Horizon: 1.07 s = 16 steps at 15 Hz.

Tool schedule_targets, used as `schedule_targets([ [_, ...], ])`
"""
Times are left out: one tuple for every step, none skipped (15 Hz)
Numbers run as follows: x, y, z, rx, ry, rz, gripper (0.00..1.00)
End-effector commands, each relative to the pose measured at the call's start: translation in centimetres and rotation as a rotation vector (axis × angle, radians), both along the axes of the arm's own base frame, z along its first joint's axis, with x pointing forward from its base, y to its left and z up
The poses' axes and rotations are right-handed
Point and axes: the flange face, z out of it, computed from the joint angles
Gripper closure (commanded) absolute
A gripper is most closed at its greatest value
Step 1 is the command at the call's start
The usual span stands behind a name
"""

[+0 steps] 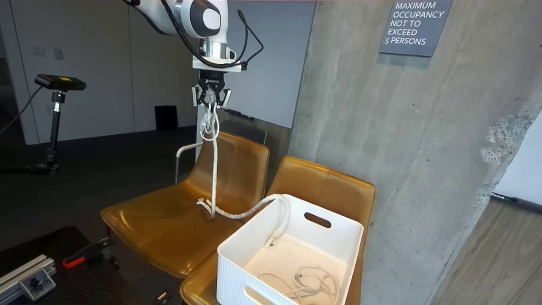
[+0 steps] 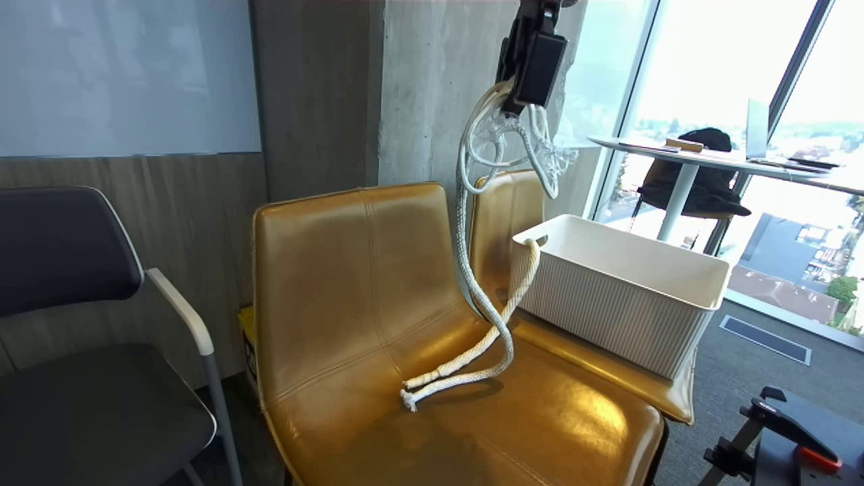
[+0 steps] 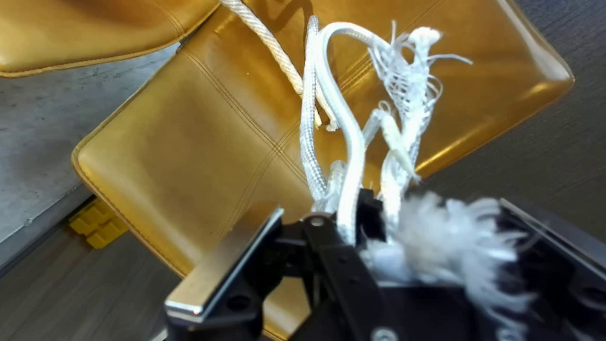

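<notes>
The tool [image 1: 213, 104] clutches white rope [image 1: 214, 169] above the chair [image 1: 159, 216], likely near the end of the carry; the next move is to let the rope go.

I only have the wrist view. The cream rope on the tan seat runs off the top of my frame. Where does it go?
Observer: The cream rope passes over the rim of a white bin and down inside.
Operator: Anything else in there?
Observer: Yes, a thin pale cord, lying in loose loops on the bottom.
Operator: How high is the gripper with the white rope?
Observer: In both exterior views it hangs higher than the tan chair beneath it, backrest included.
</notes>
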Motion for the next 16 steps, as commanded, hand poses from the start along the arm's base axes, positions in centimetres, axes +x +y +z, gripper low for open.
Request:
schedule_targets([
  [-0.6,-0.5,-2.0,0.014,0.002,-0.008,1.00],
  [-0.7,-0.5,-2.9,0.015,0.005,-0.009,1.00],
  [-0.7,-0.4,-3.6,0.016,0.007,-0.009,1.00],
  [-0.8,-0.3,-4.5,0.017,0.009,-0.009,1.00],
  [-0.8,-0.1,-5.4,0.017,0.013,-0.007,1.00],
  [-0.8,0.1,-6.3,0.018,0.017,-0.005,1.00],
  [-1.0,0.4,-7.2,0.016,0.025,-0.001,1.00],
  [-1.1,0.6,-8.1,0.016,0.031,0.002,1.00],
  [-1.2,0.7,-9.0,0.015,0.039,0.005,1.00],
  [-1.3,0.9,-9.9,0.015,0.049,0.007,1.00],
  [-1.4,0.9,-10.6,0.015,0.055,0.009,1.00],
  [-1.4,1.0,-11.3,0.014,0.064,0.006,0.75],
  [-1.4,0.9,-11.8,0.013,0.070,0.005,0.73],
  [-1.3,0.8,-12.2,0.012,0.077,0.004,0.67],
  [-1.3,0.7,-12.5,0.011,0.084,0.003,0.60],
  [-1.2,0.6,-12.6,0.011,0.087,0.002,0.52],
])
